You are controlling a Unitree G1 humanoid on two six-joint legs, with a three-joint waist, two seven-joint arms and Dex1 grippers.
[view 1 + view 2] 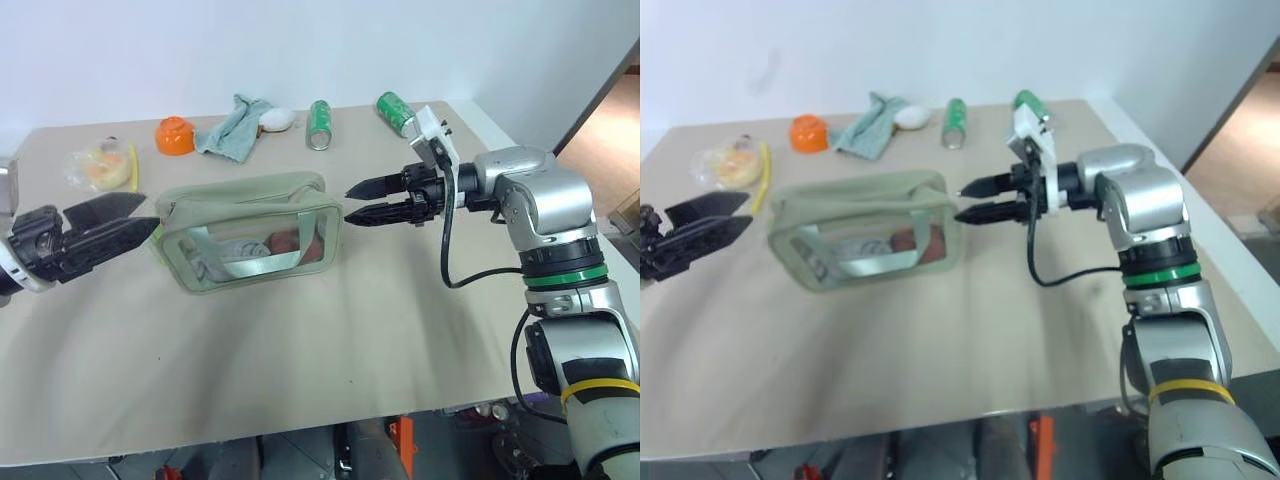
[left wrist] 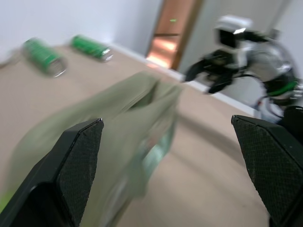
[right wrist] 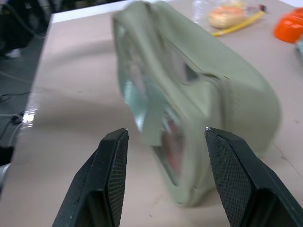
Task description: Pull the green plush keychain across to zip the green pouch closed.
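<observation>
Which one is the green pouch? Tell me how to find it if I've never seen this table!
Look at the big tan table, then at its middle, between the two black grippers. The green pouch lies there, a boxy sage-green fabric bag. Unlike the crumpled teal cloth and the shiny green cans at the far edge, it has a clear plastic window in its side.

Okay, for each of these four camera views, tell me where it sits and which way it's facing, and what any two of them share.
Left eye: on the head, looking forward and down at the table; the pouch lies between the left gripper and right gripper.
Right eye: beside it, same scene.
Left wrist: looks along its open fingers, over the pouch toward the right gripper and two cans.
Right wrist: looks along its open fingers at the pouch's end.
Shared: every view shows the pouch.
</observation>
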